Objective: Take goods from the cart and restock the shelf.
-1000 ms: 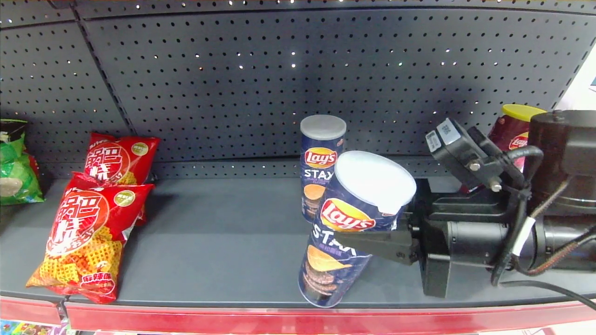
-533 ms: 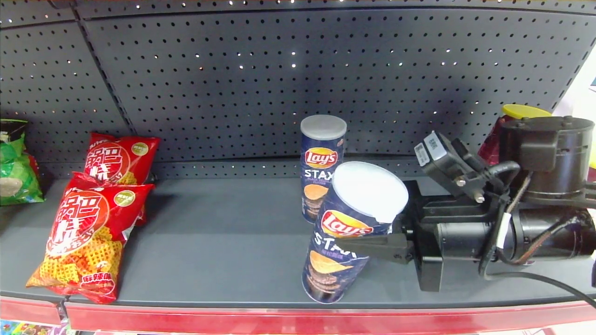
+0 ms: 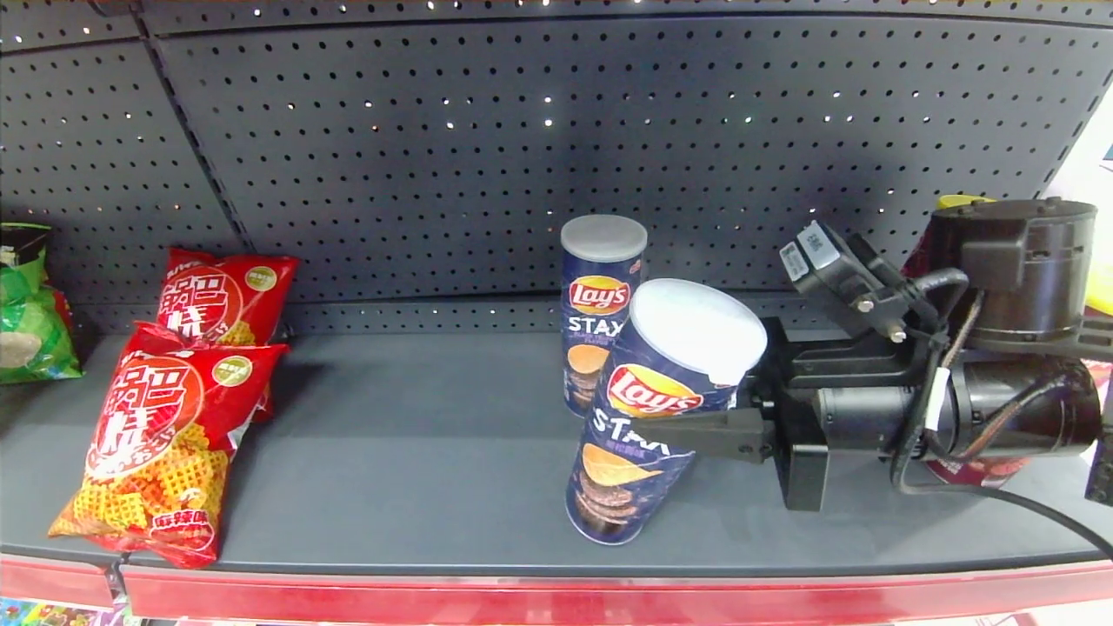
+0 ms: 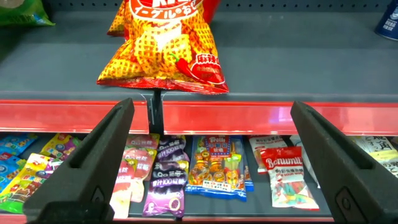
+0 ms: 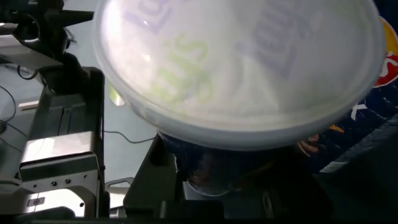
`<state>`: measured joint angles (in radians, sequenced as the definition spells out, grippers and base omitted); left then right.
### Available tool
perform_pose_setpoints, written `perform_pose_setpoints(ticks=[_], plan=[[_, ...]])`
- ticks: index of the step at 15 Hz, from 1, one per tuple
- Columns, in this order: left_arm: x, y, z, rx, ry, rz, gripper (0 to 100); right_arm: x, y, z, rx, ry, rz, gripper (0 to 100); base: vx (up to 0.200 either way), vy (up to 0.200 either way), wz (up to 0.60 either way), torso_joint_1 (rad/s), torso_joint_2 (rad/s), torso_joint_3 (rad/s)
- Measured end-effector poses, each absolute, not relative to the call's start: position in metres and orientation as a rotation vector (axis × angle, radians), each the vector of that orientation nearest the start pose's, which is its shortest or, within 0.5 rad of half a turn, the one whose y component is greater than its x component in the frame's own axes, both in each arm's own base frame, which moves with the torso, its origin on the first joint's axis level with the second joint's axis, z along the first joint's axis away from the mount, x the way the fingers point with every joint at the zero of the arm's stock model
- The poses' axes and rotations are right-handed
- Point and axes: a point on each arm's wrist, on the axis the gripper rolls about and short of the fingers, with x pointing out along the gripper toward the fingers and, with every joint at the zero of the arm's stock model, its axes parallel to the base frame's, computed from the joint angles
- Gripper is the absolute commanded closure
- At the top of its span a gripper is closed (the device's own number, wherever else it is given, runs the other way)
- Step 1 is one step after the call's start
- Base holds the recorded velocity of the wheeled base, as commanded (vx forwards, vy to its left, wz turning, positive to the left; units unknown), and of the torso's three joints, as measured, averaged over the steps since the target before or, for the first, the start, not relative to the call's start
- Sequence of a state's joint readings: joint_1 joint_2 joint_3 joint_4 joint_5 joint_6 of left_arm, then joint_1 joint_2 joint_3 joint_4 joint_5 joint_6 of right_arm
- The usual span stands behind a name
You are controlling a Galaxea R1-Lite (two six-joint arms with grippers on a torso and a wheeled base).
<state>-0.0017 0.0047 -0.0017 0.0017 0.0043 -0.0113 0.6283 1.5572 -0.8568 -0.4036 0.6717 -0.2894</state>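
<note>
A blue chips can (image 3: 648, 417) with a white lid leans tilted over the grey shelf (image 3: 417, 469), its base near the front edge. My right gripper (image 3: 687, 409) is shut on its middle from the right, one finger (image 3: 704, 432) lying across the front. The right wrist view looks onto that can's lid (image 5: 236, 68). A second blue can (image 3: 598, 304) stands upright just behind it. My left gripper (image 4: 211, 180) is open and holds nothing, in front of the red shelf lip (image 4: 205, 115), below a red waffle-snack bag (image 4: 168, 50).
Two red snack bags (image 3: 165, 435) lie at the shelf's left, with a green bag (image 3: 30, 322) beyond them. A yellow-lidded red can (image 3: 952, 202) stands behind my right arm. Candy packs (image 4: 214, 168) lie on the lower shelf. Bare shelf lies between the bags and cans.
My right gripper has carried the tilted can a little farther in from the front edge, closer to the standing can. The arm's wrist has swung a little left.
</note>
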Motion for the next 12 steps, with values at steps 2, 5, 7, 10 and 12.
perform_pose_setpoints(ticks=[2,5,7,10,12], plan=[[-0.0226,0.0001,0.0759,-0.011,0.005,0.003,0,0.2107,0.1705,0.2148,-0.239,0.134,1.333,100,0.000,0.000,0.00,0.000,0.00,0.000],[-0.0226,0.0001,0.0759,-0.011,0.005,0.002,0,0.2093,0.1677,0.2106,-0.241,0.157,1.354,100,0.000,0.000,0.00,0.000,0.00,0.000],[-0.0226,0.0001,0.0759,-0.011,0.005,0.003,0,0.2097,0.1654,0.2106,-0.240,0.159,1.350,100,0.000,0.000,0.00,0.000,0.00,0.000],[-0.0226,0.0001,0.0759,-0.011,0.005,0.002,0,0.2110,0.1630,0.2109,-0.237,0.161,1.341,100,0.000,0.000,0.00,0.000,0.00,0.000],[-0.0226,0.0001,0.0759,-0.011,0.005,0.002,0,0.2111,0.1629,0.2106,-0.237,0.162,1.341,100,0.000,0.000,0.00,0.000,0.00,0.000]])
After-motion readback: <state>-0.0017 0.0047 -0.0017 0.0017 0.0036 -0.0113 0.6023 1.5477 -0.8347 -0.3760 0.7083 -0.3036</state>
